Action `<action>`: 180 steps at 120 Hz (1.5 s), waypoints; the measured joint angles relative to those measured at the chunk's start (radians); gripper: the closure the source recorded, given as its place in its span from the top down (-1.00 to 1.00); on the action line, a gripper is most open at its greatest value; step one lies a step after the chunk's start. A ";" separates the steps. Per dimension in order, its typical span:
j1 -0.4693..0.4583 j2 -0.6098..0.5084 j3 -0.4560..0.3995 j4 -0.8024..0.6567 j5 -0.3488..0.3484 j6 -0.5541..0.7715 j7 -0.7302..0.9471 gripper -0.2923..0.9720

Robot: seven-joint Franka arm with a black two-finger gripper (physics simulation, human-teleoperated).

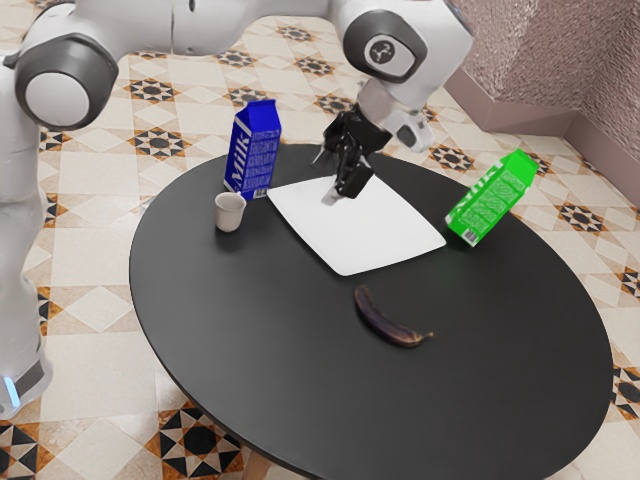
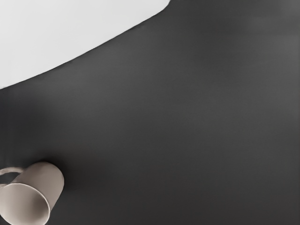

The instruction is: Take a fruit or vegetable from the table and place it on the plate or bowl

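Observation:
A dark purple-brown banana [image 1: 390, 320] lies on the round black table [image 1: 280, 400], toward the front in the exterior view. A flat white square plate [image 1: 360, 225] sits farther back, near the table's middle. My black gripper [image 1: 347, 193] hangs just above the plate's far edge, well away from the banana. Its fingers point down, open, with nothing between them. In the wrist view a corner of the plate [image 2: 56, 33] shows against the dark tabletop [image 2: 187, 117].
A small beige cup [image 1: 230, 211] stands by the plate on the exterior view's left, and it also appears in the wrist view [image 2: 28, 197]. A blue milk carton [image 1: 253, 150] stands behind it. A green carton [image 1: 490, 198] leans by the plate on the exterior view's right.

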 joint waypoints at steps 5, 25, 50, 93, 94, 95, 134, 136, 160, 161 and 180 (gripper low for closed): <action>0.007 0.001 0.002 -0.006 0.006 0.077 -0.003 0.54; 0.001 -0.001 -0.003 -0.011 0.039 0.265 -0.013 0.54; 0.046 -0.005 -0.091 -0.013 0.049 0.358 0.020 0.54; 0.320 -0.001 -0.432 -0.184 -0.069 0.491 0.300 0.54; 0.321 -0.003 -0.436 -0.189 -0.071 0.495 0.307 0.54; 0.322 -0.004 -0.439 -0.193 -0.072 0.500 0.314 0.54; 0.390 -0.005 -0.500 -0.325 -0.080 0.653 0.590 0.54; 0.388 -0.003 -0.503 -0.325 -0.080 0.659 0.603 0.54; 0.387 0.017 -0.510 -0.328 -0.079 0.698 0.729 0.53; 0.387 0.017 -0.510 -0.328 -0.078 0.699 0.734 0.53; 0.390 0.037 -0.521 -0.356 -0.070 0.727 0.809 0.52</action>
